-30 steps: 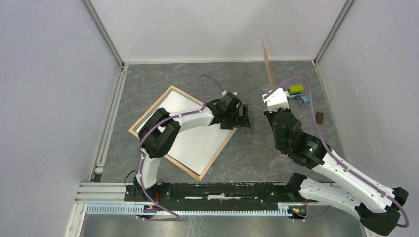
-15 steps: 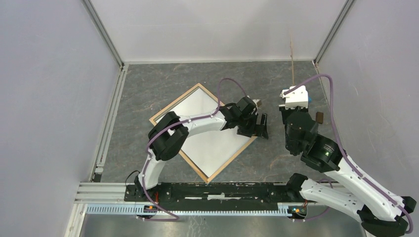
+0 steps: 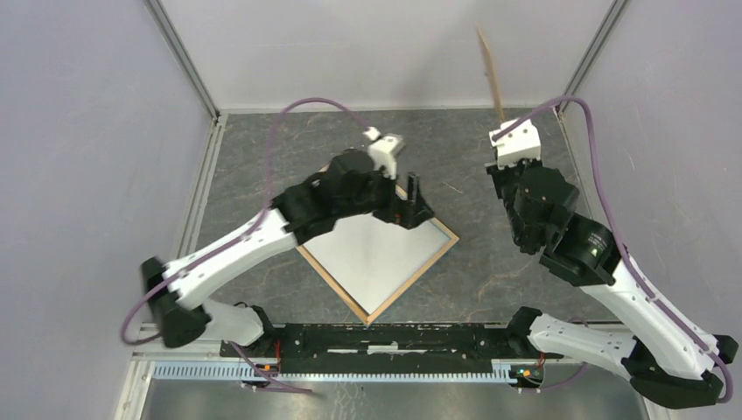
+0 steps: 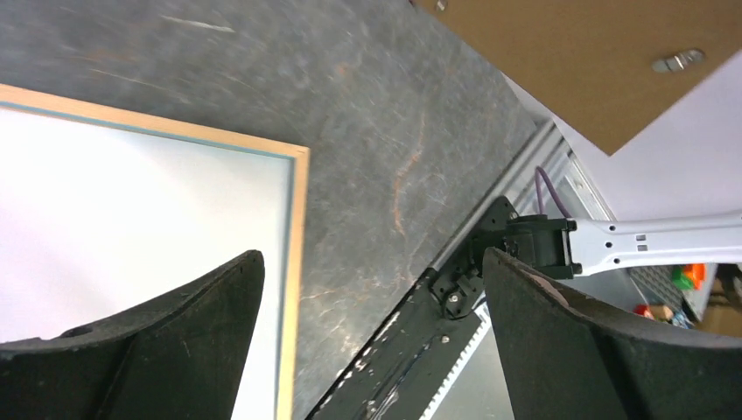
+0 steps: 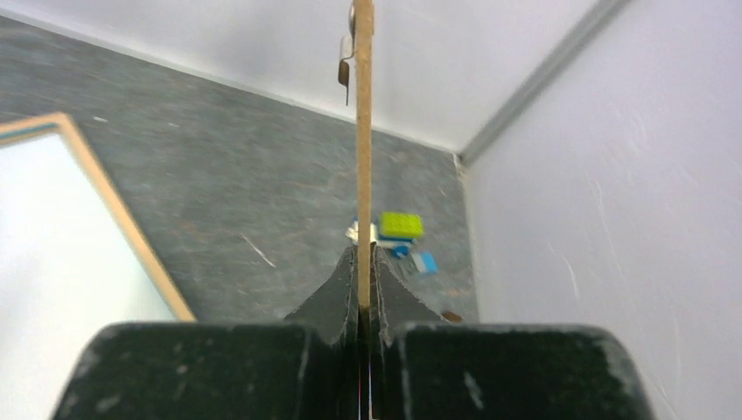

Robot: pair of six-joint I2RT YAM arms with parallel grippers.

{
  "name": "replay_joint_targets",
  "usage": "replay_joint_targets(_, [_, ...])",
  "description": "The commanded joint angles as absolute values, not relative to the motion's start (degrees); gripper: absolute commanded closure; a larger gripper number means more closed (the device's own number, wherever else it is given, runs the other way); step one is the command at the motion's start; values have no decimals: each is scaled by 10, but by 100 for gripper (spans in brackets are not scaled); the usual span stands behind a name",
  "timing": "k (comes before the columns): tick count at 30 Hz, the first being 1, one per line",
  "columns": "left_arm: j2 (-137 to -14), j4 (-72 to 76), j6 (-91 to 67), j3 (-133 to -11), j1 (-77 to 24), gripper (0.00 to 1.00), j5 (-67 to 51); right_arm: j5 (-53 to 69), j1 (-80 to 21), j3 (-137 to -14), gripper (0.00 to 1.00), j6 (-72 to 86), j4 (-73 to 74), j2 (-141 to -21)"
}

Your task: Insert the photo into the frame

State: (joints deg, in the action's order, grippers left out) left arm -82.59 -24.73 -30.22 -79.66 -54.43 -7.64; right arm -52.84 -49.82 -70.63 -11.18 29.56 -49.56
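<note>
The frame (image 3: 411,280) lies flat on the grey table with its light wood rim up, set as a diamond. A plain white sheet (image 3: 376,258) fills it, seemingly the photo's white back; no balloon print shows. My left gripper (image 3: 418,206) is open and empty above the frame's right corner. In the left wrist view it (image 4: 372,341) hovers over that corner (image 4: 297,157). My right gripper (image 3: 506,138) is shut on the brown hardboard backing sheet (image 3: 490,70) and holds it upright, edge-on, at the back right. It grips the sheet's (image 5: 363,131) near side edge.
Small green (image 5: 401,225) and blue (image 5: 426,262) bricks and a small brown piece (image 5: 451,315) lie near the back right corner. White walls close in the back and sides. The arms' black base rail (image 3: 394,337) runs along the near edge.
The frame slid to the right and turned. My left gripper came off its right corner and rose. My right gripper carried the backing sheet up.
</note>
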Motion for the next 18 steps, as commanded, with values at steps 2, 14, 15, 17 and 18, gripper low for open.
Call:
replay_joint_targets(2, [-643,-307,-250,-712,-541,0,77,-318,-499,-853,100,-62,333,-573])
replay_joint_targets(14, [-418,-428,-302,-641,-541,0,273,-68,-493,-1092,100,82,477,-765])
replay_joint_targets(15, [-418,-440,-304,-640,-541,0,275,-54,-485,-1107,100,88,497,-783])
replay_joint_targets(17, [-412,-449,-307,-635,-541,0,273,20,-444,-1109,100,109,511,-802])
replay_joint_targets(18, [-409,-448,-308,-630,-542,0,268,66,-418,-1083,100,119,494,-798])
